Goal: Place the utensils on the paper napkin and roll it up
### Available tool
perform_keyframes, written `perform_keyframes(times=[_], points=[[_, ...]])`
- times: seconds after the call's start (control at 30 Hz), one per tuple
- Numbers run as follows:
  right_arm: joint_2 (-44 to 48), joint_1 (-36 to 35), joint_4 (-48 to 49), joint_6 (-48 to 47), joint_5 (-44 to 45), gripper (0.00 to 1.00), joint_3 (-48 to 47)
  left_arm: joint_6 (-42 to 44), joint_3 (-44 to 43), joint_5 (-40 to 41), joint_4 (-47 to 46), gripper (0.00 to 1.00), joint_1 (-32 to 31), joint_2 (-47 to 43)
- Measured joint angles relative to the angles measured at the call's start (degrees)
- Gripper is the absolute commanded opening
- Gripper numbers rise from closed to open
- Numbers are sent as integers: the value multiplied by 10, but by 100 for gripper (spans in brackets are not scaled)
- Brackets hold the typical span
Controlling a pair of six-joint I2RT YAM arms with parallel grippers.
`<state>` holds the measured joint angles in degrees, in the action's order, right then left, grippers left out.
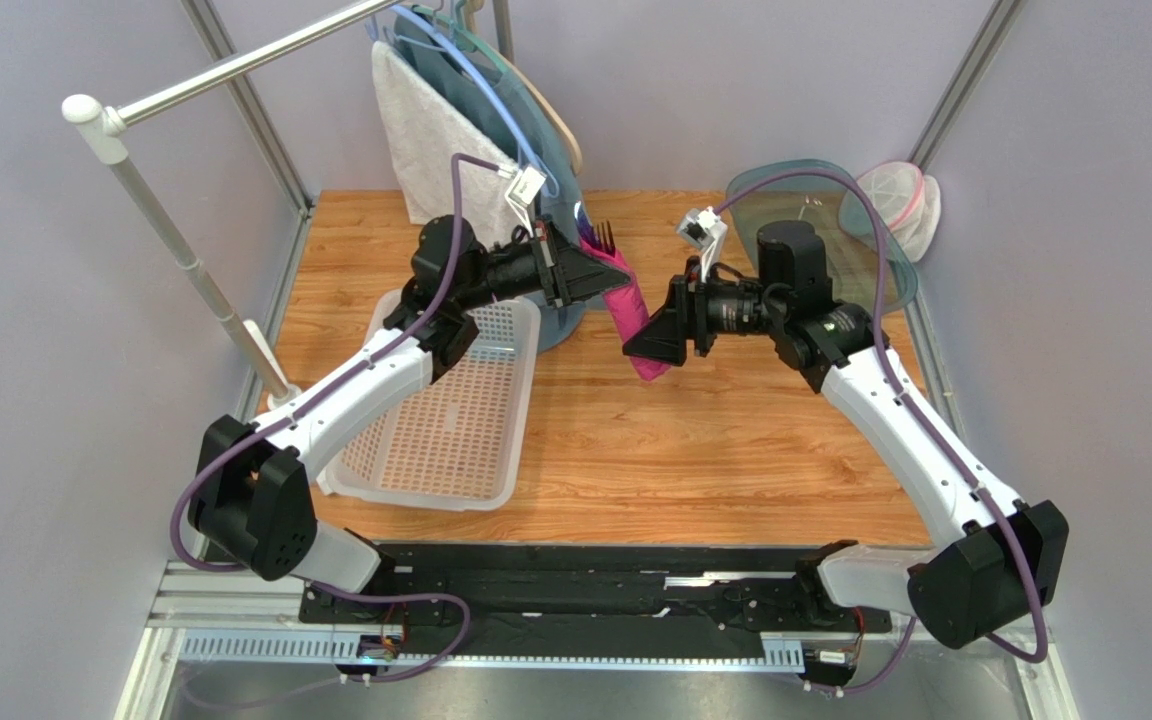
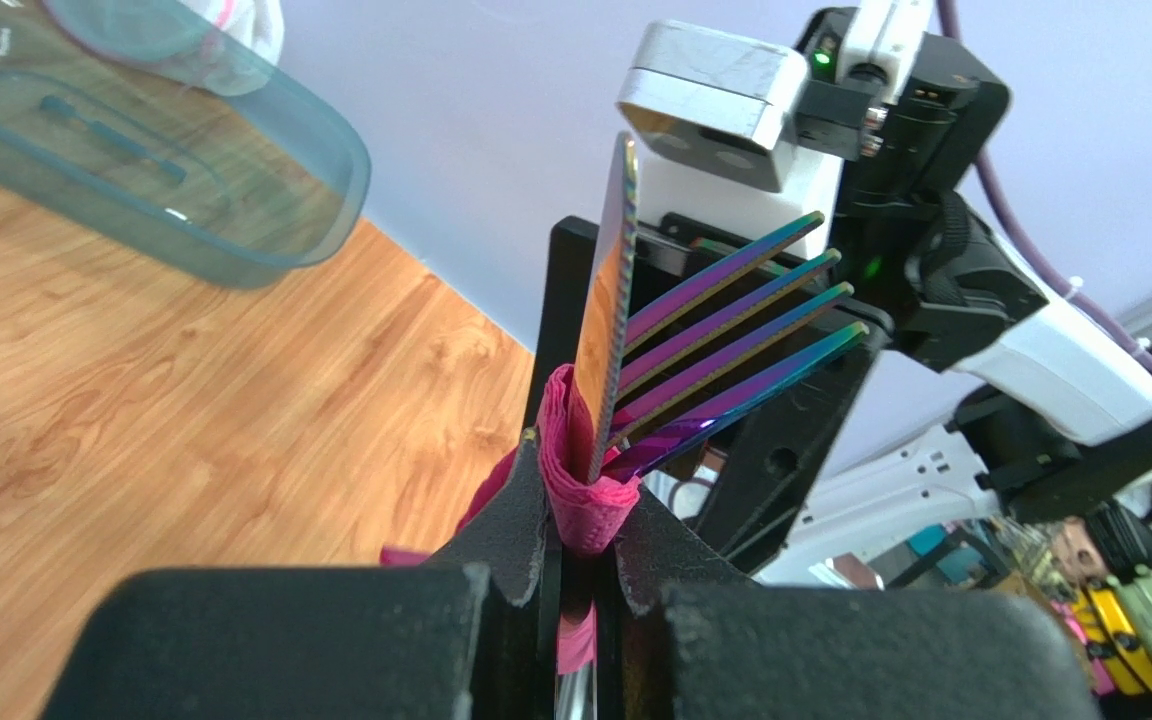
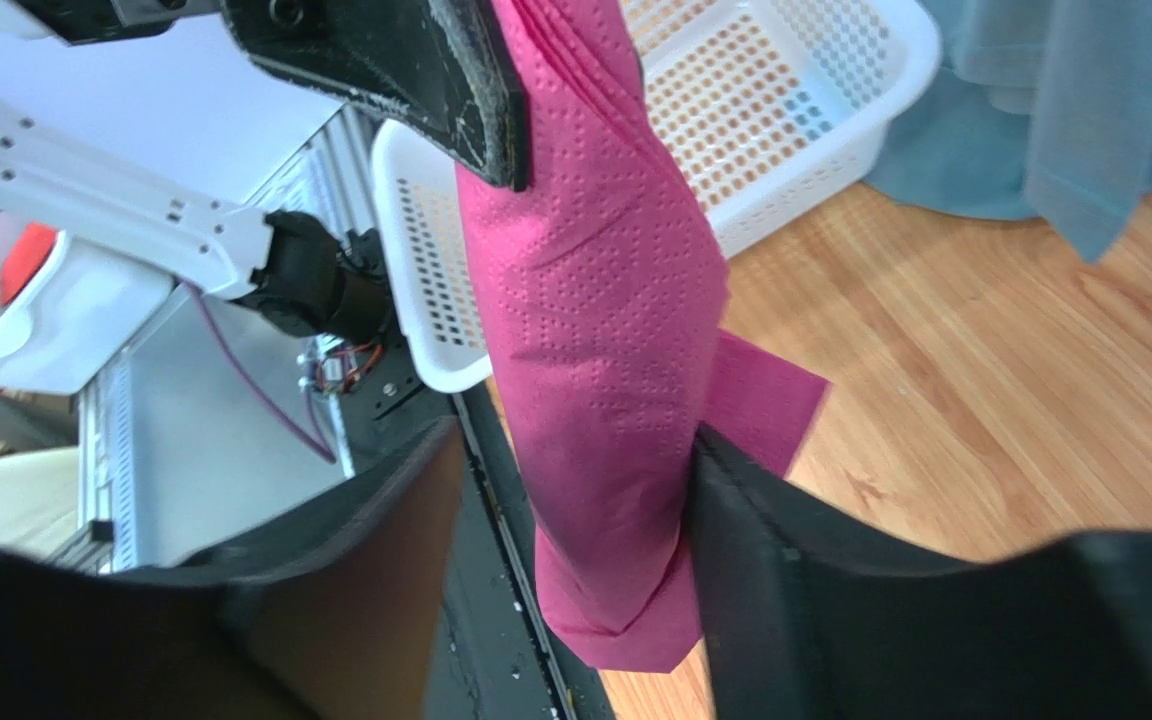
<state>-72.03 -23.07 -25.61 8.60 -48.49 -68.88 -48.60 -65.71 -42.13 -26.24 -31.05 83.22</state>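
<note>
Gripping the rolled napkin (image 3: 597, 300), fork (image 2: 732, 323) tines protruding, the left claw (image 2: 579, 518) sits clamped at top-view centre; the right claw (image 3: 575, 450), jaws apart, straddles the roll's lower end.

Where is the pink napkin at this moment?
In the overhead view the rolled napkin is held over the middle of the table, between the left gripper, shut on its far end, and the right gripper, just right of the white basket.

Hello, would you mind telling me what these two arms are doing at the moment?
The left gripper is shut on one end of a rolled magenta-pink paper napkin, with iridescent purple utensils sticking out of it. The right gripper stands open around the other end, above the wooden table.
</note>
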Motion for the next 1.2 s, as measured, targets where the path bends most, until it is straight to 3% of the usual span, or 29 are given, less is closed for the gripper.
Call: perform_keyframes(times=[0.03, 0.2, 0.3, 0.33, 0.47, 0.5, 0.63, 0.83, 1.0, 1.2], points=[[-1, 0, 3, 4, -9, 44, 1, -4, 0, -4, -7, 0, 0, 1], [-7, 2, 14, 13, -35, 35, 4, -20, 0, -31, -41, 0, 1, 5], [-8, 3, 18, 20, -47, 17, 4, -28, 0, -48, -59, 0, 3, 9], [-9, 4, 19, 22, -54, 0, 4, -30, 0, -54, -65, 0, 3, 10], [-10, 4, 25, 25, -72, 0, 4, -38, 0, -71, -84, 1, 4, 11], [-9, 4, 25, 25, -75, 0, 3, -38, 0, -74, -87, 20, 4, 11], [-9, 2, 21, 31, -75, 0, -5, -27, 3, -69, -94, 62, 5, 10], [-8, 0, 24, 45, -64, 0, -42, 12, 29, -57, -59, 86, 9, -31], [-2, 0, 38, 59, -64, 0, -47, 21, 35, -58, -52, 93, 9, -47], [-2, -1, 55, 77, -64, 0, -48, 4, 35, -68, -73, 86, 11, -38]])
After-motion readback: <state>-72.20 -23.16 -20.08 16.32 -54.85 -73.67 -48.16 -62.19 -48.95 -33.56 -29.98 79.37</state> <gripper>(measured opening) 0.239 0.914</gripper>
